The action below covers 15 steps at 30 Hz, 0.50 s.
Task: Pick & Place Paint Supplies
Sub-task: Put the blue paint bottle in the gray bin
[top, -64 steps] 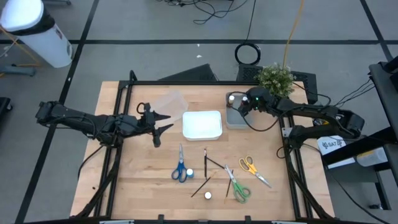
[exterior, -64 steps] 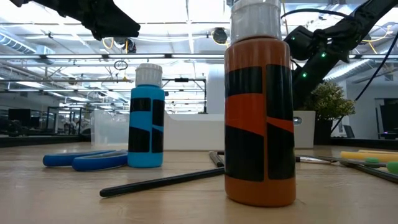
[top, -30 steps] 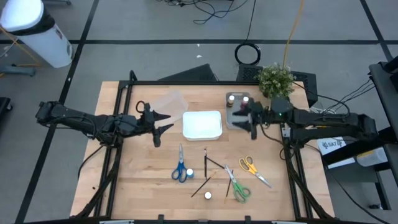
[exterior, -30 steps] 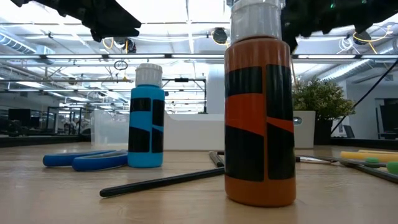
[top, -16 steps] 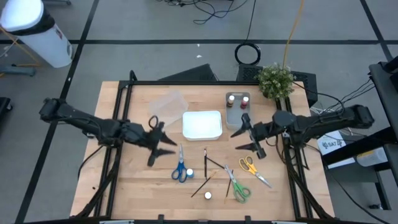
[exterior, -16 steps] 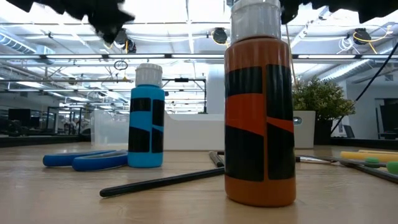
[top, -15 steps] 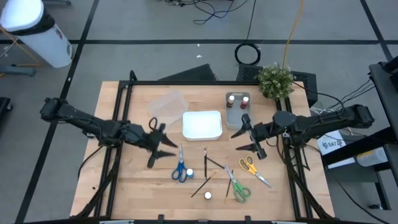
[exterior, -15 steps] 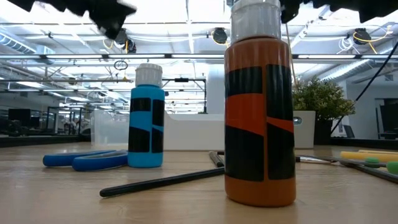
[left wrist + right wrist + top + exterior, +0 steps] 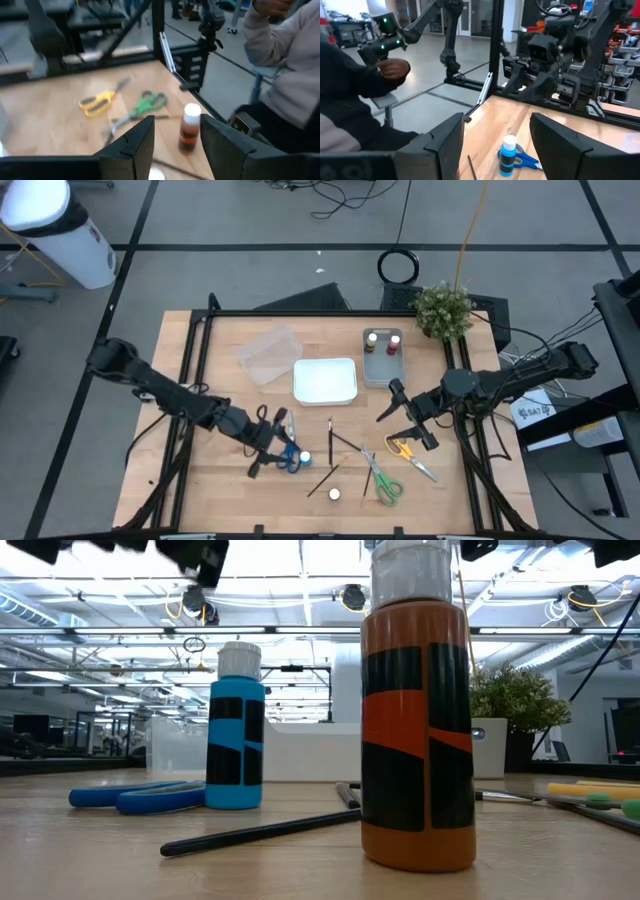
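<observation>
Landmark: the white tray point(image 9: 325, 380) at the centre of the wooden table point(image 9: 220, 480).

Left gripper point(image 9: 268, 442): positioned on the near-left side of the white tray, directly over the blue-handled scissors point(image 9: 288, 452). Fingers point(image 9: 131, 145) are parted with nothing between them. They do not touch the scissors.

Right gripper point(image 9: 405, 417): positioned on the near-right side of the white tray, just beside the yellow-handled scissors point(image 9: 400, 446). Fingers point(image 9: 445, 137) are spread apart and empty.

Task items near the white tray:
- A blue paint pot point(image 9: 236, 727) stands upright just beside the blue-handled scissors, on the side away from the left gripper.
- An orange paint pot point(image 9: 417, 710) stands upright on the table's near edge, at the low camera; it blocks much of that view.
- Thin dark brushes point(image 9: 335, 455) lie crossed on the tabletop between the two pots.
- Green-handled scissors point(image 9: 382, 483) lie flat, near the yellow-handled pair.
- Two more paint pots point(image 9: 383, 340) stand in the grey tray point(image 9: 383, 370), which sits against the white tray's right side.

Other items:
- A clear plastic tray point(image 9: 268, 353) lies at the white tray's far-left corner.
- A potted plant point(image 9: 443, 308) stands beyond the grey tray, at the table's far-right corner.
- A seated person point(image 9: 287, 75) shows beyond the table edge.
</observation>
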Each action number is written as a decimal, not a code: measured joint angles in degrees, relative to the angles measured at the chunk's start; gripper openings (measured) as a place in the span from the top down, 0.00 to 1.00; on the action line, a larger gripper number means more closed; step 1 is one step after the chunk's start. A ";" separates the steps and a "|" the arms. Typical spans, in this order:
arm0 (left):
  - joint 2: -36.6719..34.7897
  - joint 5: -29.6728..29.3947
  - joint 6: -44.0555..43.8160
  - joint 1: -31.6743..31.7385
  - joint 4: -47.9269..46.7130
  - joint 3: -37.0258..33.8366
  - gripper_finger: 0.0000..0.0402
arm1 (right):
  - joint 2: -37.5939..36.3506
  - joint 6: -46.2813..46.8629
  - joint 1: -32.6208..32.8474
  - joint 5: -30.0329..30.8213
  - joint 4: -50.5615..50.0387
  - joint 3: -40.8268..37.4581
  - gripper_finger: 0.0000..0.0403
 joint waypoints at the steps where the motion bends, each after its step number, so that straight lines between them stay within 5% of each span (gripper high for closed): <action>1: 0.75 -1.53 1.51 -0.66 0.78 1.02 0.60 | 0.00 -0.06 0.16 0.03 0.00 0.00 0.47; 8: 7.20 -10.45 -0.58 -3.67 -0.98 9.88 0.62 | 0.00 -0.15 0.19 0.02 -0.07 0.00 0.47; 15: 10.16 -26.45 -11.64 -2.72 -25.94 19.84 0.45 | 0.00 -0.19 0.17 0.04 -0.11 0.00 0.47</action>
